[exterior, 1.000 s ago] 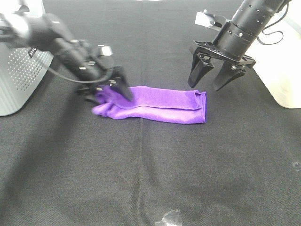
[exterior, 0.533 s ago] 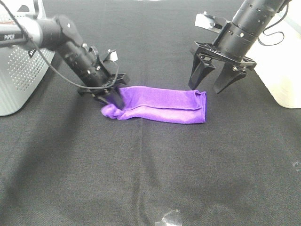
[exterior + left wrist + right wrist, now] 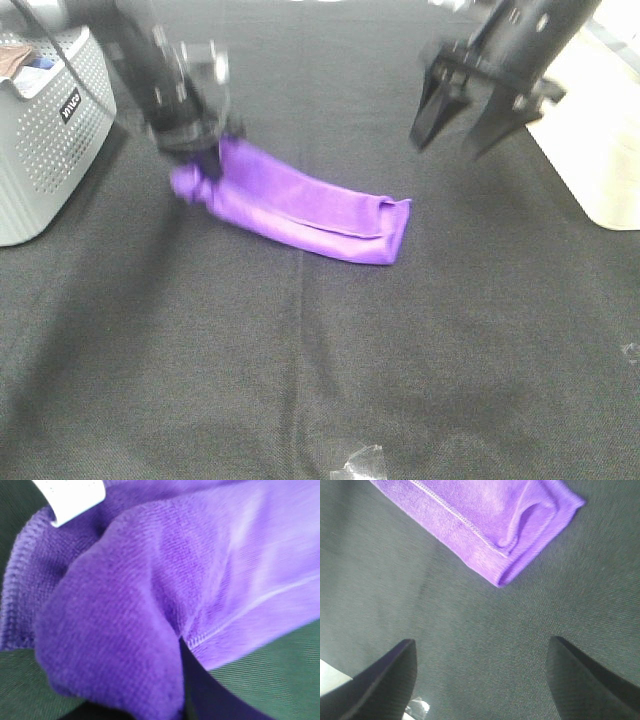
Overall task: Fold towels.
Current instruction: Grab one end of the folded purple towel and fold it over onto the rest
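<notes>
The purple towel [image 3: 300,205] lies folded into a long strip, slanting across the black table. My left gripper [image 3: 197,160], blurred, is at the strip's left end, which is bunched up in it. In the left wrist view the towel [image 3: 150,580] fills the frame and its white tag [image 3: 75,497] shows at one corner; a dark fingertip shows at the bottom middle. My right gripper [image 3: 468,120] is open and empty, above and behind the strip's right end, apart from it. In the right wrist view the towel's folded end [image 3: 495,525] lies beyond the gripper [image 3: 480,675], whose fingertips [image 3: 390,672] are spread wide.
A grey perforated basket [image 3: 45,140] stands at the left edge with a brown and blue cloth [image 3: 25,60] inside. A white object [image 3: 595,150] stands at the right edge. A small clear plastic scrap [image 3: 360,463] lies near the front edge.
My left gripper moved back and left, dragging the towel's left end with it, so the strip now slants and its right end has slid left. My right gripper moved slightly back and away from the towel.
</notes>
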`<action>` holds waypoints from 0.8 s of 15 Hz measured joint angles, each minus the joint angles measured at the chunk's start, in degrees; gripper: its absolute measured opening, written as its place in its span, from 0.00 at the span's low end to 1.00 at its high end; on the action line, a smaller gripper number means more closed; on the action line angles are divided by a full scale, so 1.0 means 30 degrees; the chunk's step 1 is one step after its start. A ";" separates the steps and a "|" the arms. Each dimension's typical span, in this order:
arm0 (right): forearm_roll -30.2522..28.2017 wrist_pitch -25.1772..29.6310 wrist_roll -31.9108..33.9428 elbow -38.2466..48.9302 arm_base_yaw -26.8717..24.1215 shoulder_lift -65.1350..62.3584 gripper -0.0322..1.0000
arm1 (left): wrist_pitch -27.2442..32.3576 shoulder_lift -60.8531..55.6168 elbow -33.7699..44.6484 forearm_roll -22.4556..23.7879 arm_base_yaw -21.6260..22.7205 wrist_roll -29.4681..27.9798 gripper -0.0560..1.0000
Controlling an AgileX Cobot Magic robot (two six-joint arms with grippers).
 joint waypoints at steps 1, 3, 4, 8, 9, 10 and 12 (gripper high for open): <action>0.0000 0.0000 0.0000 0.0000 0.0000 0.0000 0.73 | 0.0000 0.0000 0.0000 0.0000 0.0000 0.0000 0.12; -0.0019 0.0000 0.0115 0.0000 0.0000 -0.0764 0.73 | 0.0038 -0.0420 -0.0382 -0.0840 -0.0611 0.0821 0.12; -0.0019 0.0019 0.0325 0.0000 0.0000 -0.1146 0.73 | 0.0019 -0.0363 -0.0649 -0.1261 -0.1184 0.1184 0.12; -0.0019 0.0076 0.0382 0.0000 0.0000 -0.2406 0.73 | 0.0076 0.0936 -0.1222 -0.1547 -0.3610 0.1356 0.12; -0.0019 0.0076 0.0382 0.0000 0.0000 -0.2597 0.73 | 0.0076 0.1375 -0.1642 -0.1547 -0.4087 0.1012 0.12; -0.0019 0.0076 0.0401 0.0000 0.0000 -0.2827 0.73 | -0.0134 0.1776 -0.2139 -0.1623 -0.4526 0.0535 0.12; -0.0019 0.0095 0.0420 0.0000 0.0000 -0.3247 0.73 | -0.0898 0.2464 -0.3037 -0.2769 -0.5157 0.0153 0.27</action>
